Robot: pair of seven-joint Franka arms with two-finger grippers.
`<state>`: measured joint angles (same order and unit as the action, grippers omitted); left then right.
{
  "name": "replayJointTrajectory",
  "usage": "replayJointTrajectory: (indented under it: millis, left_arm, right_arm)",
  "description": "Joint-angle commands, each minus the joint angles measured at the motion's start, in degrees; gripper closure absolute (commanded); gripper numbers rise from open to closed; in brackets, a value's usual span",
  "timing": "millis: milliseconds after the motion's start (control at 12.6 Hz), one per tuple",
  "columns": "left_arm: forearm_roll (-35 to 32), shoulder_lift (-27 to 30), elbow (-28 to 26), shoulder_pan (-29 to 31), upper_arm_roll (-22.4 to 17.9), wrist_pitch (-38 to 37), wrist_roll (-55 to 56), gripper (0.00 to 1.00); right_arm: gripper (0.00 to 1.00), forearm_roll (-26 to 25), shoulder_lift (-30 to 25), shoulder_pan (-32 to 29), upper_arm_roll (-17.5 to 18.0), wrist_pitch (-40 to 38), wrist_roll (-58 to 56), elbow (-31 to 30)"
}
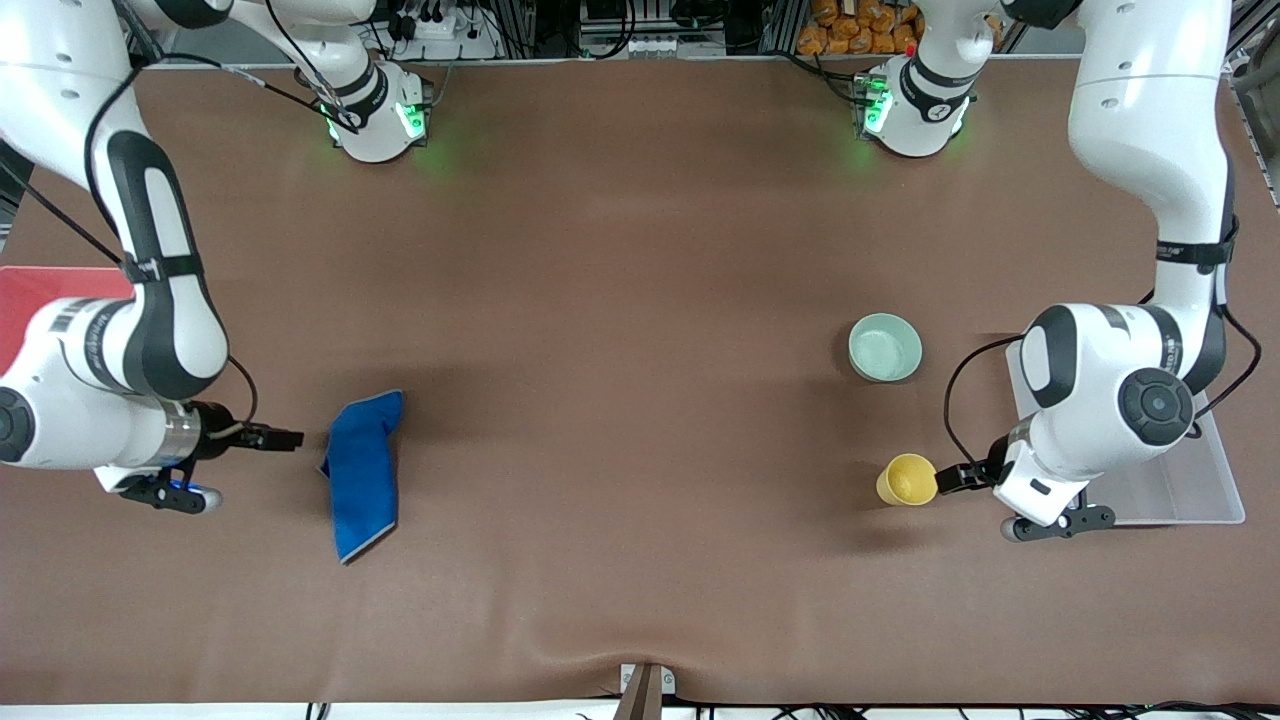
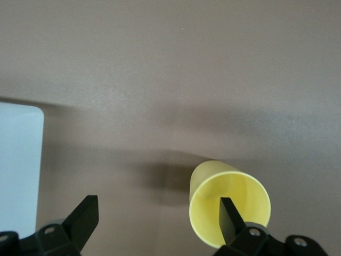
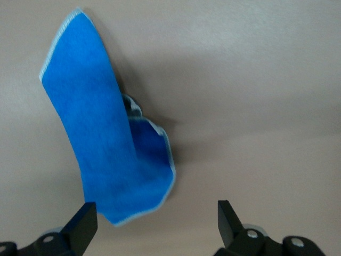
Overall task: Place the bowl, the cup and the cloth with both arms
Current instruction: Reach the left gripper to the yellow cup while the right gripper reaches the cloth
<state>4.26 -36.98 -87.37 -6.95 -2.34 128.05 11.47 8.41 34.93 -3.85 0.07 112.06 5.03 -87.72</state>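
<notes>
The yellow cup (image 1: 907, 480) is on the table at the left arm's end, its mouth turned toward my left gripper (image 1: 952, 478). In the left wrist view the cup (image 2: 213, 186) has one finger (image 2: 228, 216) above its mouth. The other finger is far off to the side, so the left gripper (image 2: 158, 202) is open. The mint-green bowl (image 1: 885, 347) stands upright, farther from the front camera than the cup. The blue cloth (image 1: 363, 472) lies crumpled at the right arm's end. My right gripper (image 1: 288, 438) is open and empty beside it. The cloth (image 3: 101, 138) lies just ahead of the right gripper (image 3: 155, 205).
A clear shallow tray (image 1: 1190, 490) lies under the left arm; its corner (image 2: 18, 165) shows in the left wrist view. A red bin lies at the right arm's end of the table. A small mount (image 1: 645, 688) sits at the table's front edge.
</notes>
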Motion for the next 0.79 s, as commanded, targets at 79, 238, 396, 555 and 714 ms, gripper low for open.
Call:
replayJointTrajectory:
  millis: [79, 238, 396, 555, 714]
  left_arm:
    - [3.9, -3.2, 1.9, -0.9, -0.1, 3.5, 0.1, 0.00]
    - [3.9, -2.8, 1.5, -1.0, -0.1, 3.4, 0.0, 0.00]
    - [3.9, -2.9, 1.0, -1.2, -0.1, 3.3, 0.0, 0.00]
    - [3.8, -3.1, 0.4, -1.7, -0.1, 3.2, 0.0, 0.01]
    - [3.7, -3.2, -0.7, -1.7, -0.1, 3.2, -0.1, 0.05]
  right_arm:
    - [0.00, 1.8, 2.0, 2.4, 0.0, 8.2, -2.5, -2.1]
    - [0.00, 1.8, 1.8, 3.3, 0.0, 14.3, -7.6, -5.4]
    - [0.00, 1.8, 1.7, 3.1, 0.1, 16.1, -11.5, -7.0]
    - [0.00, 2.0, 1.5, 3.1, 0.2, 16.6, -12.6, -9.0]
    - [0.00, 2.3, 1.2, 3.4, 0.3, 19.5, -12.6, -11.5]
